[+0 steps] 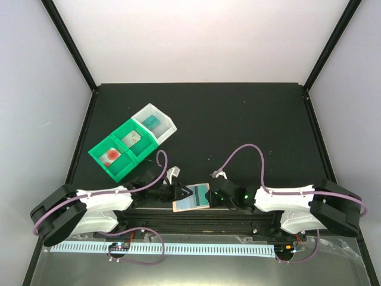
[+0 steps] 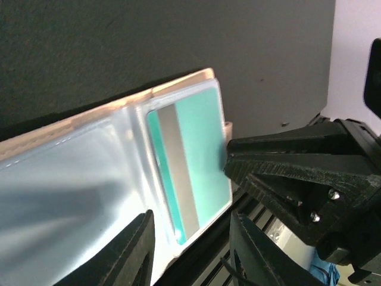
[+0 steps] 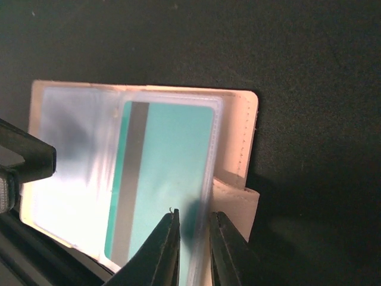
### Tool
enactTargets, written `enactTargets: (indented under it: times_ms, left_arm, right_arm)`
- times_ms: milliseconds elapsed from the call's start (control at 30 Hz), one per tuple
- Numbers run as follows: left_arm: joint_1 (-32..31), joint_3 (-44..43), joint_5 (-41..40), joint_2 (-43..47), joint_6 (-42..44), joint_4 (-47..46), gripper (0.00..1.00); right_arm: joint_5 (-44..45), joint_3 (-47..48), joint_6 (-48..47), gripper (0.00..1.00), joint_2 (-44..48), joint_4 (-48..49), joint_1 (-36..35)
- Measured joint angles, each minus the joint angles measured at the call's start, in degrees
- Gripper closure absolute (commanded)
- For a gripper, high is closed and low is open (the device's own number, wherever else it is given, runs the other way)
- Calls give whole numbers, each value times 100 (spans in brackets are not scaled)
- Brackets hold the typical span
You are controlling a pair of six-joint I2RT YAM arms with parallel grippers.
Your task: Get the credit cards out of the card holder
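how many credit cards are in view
4. A grey-striped teal card sits in the peach-rimmed card holder; a red-blotched card and a pale card lie in the green plastic bin; a second teal card lies in the white bin. Others may be hidden.

L arm [image 1: 101, 199] + R arm [image 1: 286, 199]: white mid shells, blk rounded rear links | purple cables [image 1: 249, 146] looping off each | L gripper [image 2: 190, 238] + R gripper [image 3: 193, 220]: blk plastic fingers [image 2: 137, 250], fine layer lines | silver screws [image 2: 333, 195] on R gripper body | small green LED [image 1: 241, 193] R wrist
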State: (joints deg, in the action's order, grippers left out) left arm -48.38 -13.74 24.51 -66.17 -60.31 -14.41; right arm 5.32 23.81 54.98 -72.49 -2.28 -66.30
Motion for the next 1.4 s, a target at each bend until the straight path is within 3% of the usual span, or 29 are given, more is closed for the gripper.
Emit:
enactTargets:
  times_ms: [200,700,900,1033,1200,1400]
  left_arm:
    - [2,68,144,-363,-61,-229,77]
    - [-2,109,284,-1110,-151,-901,73]
    - [-7,111,280,-1187,-192,-990,76]
    - [-11,111,284,-1274,-243,-1088,81]
    - [-24,111,282,-1309,-308,-1123,97]
    - [-46,111,286,-1259,-337,-1141,98]
  right_arm:
    - [-136,33,-46,92,-234,-9,0]
    - [-315,15,192,93,-352,232,0]
    - [-348,-20,247,98,-348,310,0]
    - [-402,-50,249,98,-348,358,0]
    - [-407,-83,262,98,-348,409,0]
    - [-407,-87,284,98,-348,413,0]
